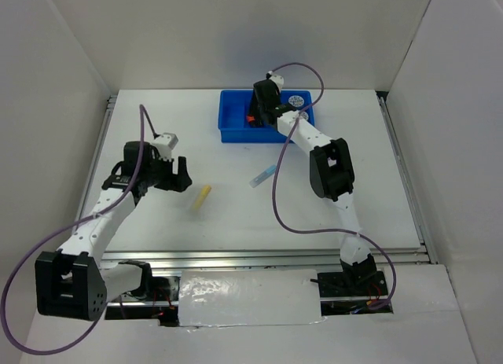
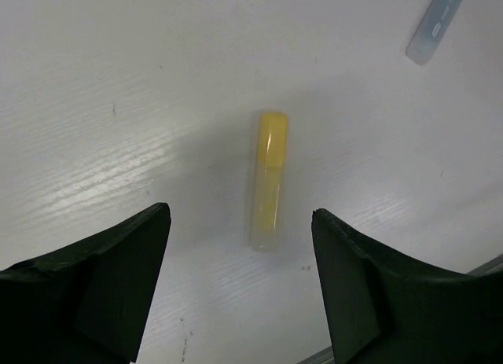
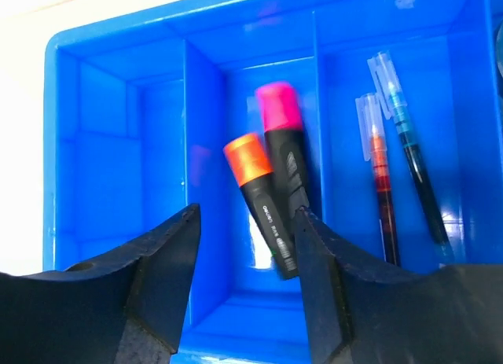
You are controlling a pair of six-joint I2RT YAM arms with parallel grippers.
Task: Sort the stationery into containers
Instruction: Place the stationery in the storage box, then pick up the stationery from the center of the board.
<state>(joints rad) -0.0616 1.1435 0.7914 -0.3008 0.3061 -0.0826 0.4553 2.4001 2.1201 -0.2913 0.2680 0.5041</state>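
Observation:
The blue divided tray [image 1: 233,122] stands at the back middle of the table. My right gripper [image 1: 262,111] hovers over it, open and empty. In the right wrist view its jaws [image 3: 245,215] stand apart above the middle compartment of the tray [image 3: 118,104], where an orange highlighter [image 3: 258,197] leans on a pink highlighter [image 3: 283,148]. Two thin pens [image 3: 409,156] lie in the compartment to the right. A pale yellow highlighter [image 1: 203,197] lies on the table just right of my open left gripper [image 1: 178,176]; it also shows in the left wrist view [image 2: 269,179], ahead of the open jaws [image 2: 240,215]. A light blue highlighter [image 1: 262,176] lies mid-table.
A small round patterned roll [image 1: 297,102] sits at the tray's right end. The light blue highlighter also shows at the top right of the left wrist view [image 2: 437,22]. White walls enclose the table on three sides; a metal rail [image 1: 267,256] runs along the near edge.

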